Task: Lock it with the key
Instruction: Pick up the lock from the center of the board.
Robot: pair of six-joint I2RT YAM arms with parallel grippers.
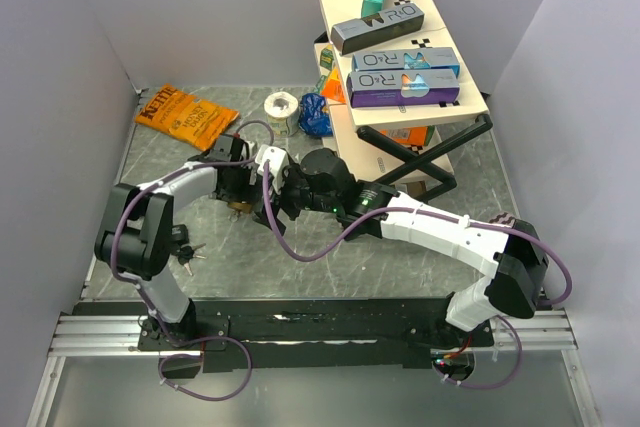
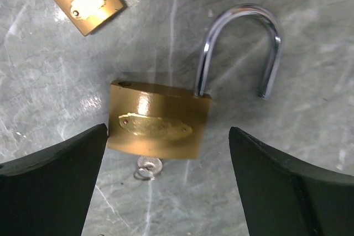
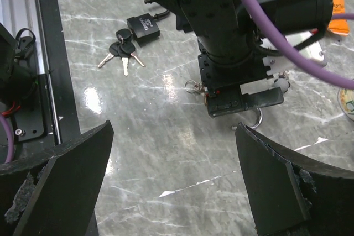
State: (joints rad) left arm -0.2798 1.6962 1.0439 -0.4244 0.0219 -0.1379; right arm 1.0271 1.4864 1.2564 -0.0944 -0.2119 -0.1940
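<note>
A brass padlock (image 2: 159,120) lies flat on the marble table with its steel shackle (image 2: 243,42) swung open. A key (image 2: 147,167) sticks in the padlock's bottom, only its head and ring showing. My left gripper (image 2: 168,186) hovers open just above the padlock, one finger on each side of the body, touching nothing. In the top view the left gripper (image 1: 243,190) hides most of the padlock. My right gripper (image 3: 174,186) is open and empty over bare table, close beside the left wrist (image 3: 232,37). The key's ring (image 3: 193,86) and a bit of the shackle (image 3: 258,119) peek out below that wrist.
A second brass padlock (image 2: 88,1) lies just beyond the first. A black padlock (image 3: 142,27) with a bunch of keys (image 3: 121,53) sits near the left arm's base. At the back are a chips bag (image 1: 185,115), a tape roll (image 1: 281,105) and stacked boxes (image 1: 400,57).
</note>
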